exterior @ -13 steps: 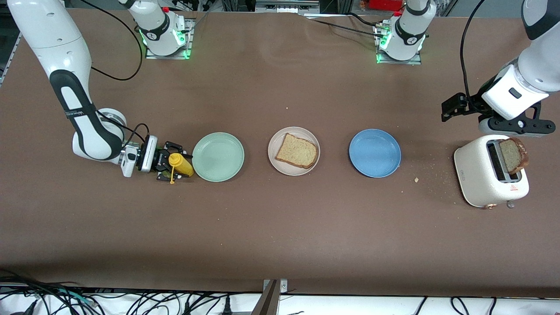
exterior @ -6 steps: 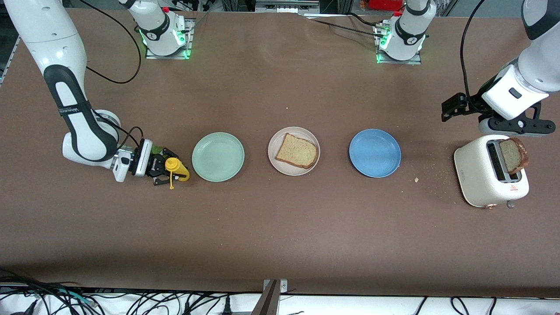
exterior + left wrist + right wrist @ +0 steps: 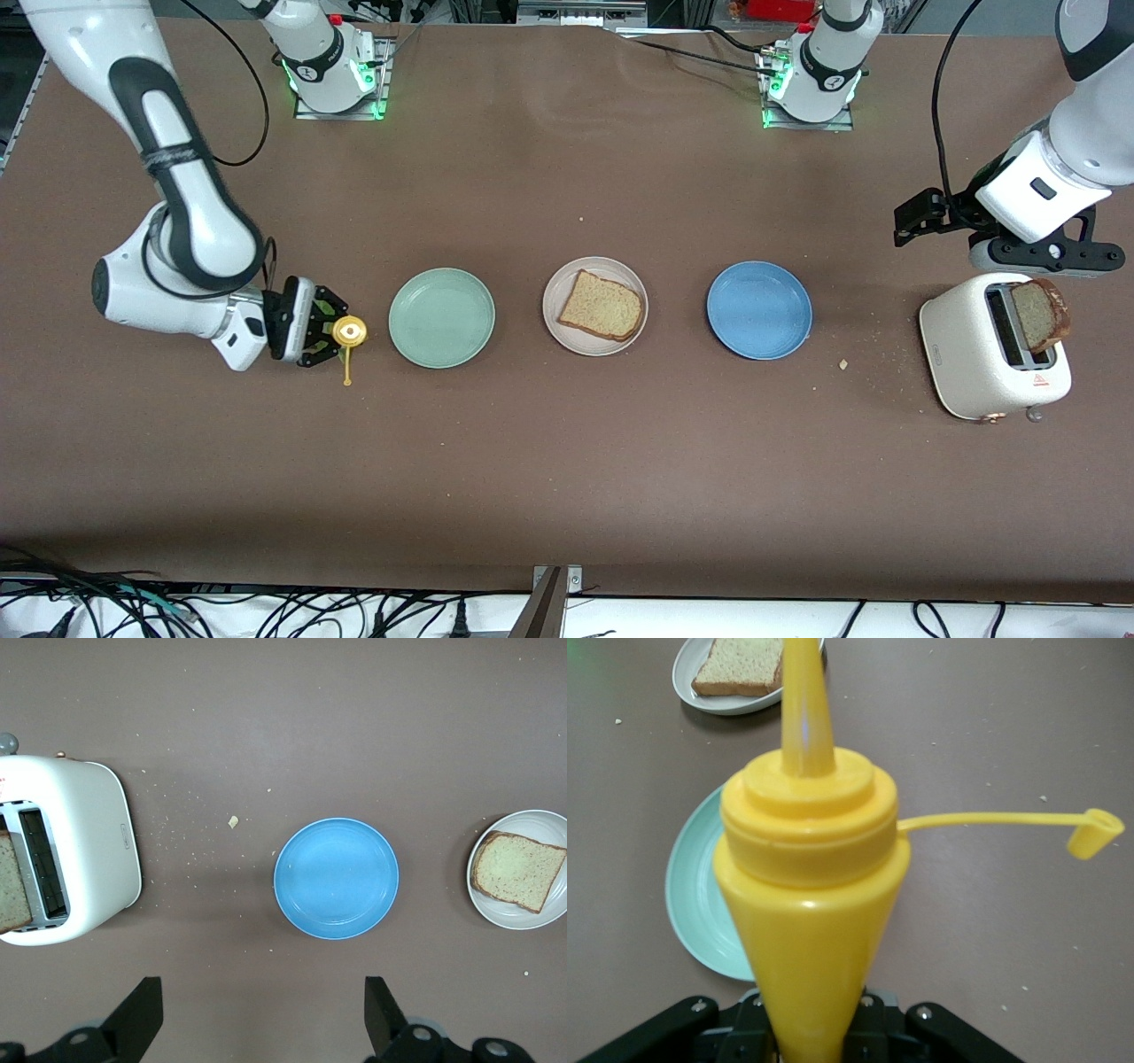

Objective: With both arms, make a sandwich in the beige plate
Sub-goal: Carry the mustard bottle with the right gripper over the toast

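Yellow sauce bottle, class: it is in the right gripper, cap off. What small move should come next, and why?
Probably carry the yellow sauce bottle, gripped by the right gripper, over the bare bread slice on the beige plate. The left gripper waits open above the table.

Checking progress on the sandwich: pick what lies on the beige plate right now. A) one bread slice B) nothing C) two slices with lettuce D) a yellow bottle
A, since the beige plate holds a single bread slice with nothing on top, while another slice stands in the toaster.
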Robot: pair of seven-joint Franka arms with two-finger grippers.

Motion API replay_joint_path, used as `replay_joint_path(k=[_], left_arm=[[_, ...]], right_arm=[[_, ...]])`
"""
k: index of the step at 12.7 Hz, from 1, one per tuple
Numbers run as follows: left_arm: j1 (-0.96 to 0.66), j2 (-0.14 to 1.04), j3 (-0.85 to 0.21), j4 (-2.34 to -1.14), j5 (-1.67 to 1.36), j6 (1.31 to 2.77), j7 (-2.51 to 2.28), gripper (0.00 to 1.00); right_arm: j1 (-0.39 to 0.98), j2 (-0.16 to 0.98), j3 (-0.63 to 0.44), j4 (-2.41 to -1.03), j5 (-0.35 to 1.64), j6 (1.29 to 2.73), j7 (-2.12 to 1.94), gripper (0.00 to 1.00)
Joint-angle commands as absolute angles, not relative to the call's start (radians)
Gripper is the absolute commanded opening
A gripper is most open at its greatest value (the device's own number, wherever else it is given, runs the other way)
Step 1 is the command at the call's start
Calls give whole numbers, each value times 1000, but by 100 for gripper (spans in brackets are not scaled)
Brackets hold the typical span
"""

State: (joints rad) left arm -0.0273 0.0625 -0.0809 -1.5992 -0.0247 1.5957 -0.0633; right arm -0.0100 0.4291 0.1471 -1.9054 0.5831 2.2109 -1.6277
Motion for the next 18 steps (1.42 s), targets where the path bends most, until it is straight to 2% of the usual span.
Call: replay_joint_path(k=[1, 4, 8, 10, 13, 18], left_arm=[[-31, 46, -80, -1617, -11, 1609, -72, 100], [-29, 46, -80, -1617, -9, 1609, -72, 100], [-31, 46, -80, -1615, -9, 1609, -72, 100], [-31, 46, -80, -1615, -9, 1609, -72, 100], [-32, 48, -80, -1615, -9, 1609, -72, 100], [-32, 48, -80, -1615, -11, 1611, -72, 100]], right_arm=[[134, 342, 121, -1922, 390, 2223, -1305, 0], [369, 318, 57, -1904, 144, 2212, -914, 0], [659, 371, -44, -1840, -73, 2162, -585, 0], [773, 463, -74, -1717, -182, 2046, -444, 0], [925, 671, -101, -1437, -328, 1777, -301, 0], [1055, 892, -198, -1252, -426, 1634, -259, 0]])
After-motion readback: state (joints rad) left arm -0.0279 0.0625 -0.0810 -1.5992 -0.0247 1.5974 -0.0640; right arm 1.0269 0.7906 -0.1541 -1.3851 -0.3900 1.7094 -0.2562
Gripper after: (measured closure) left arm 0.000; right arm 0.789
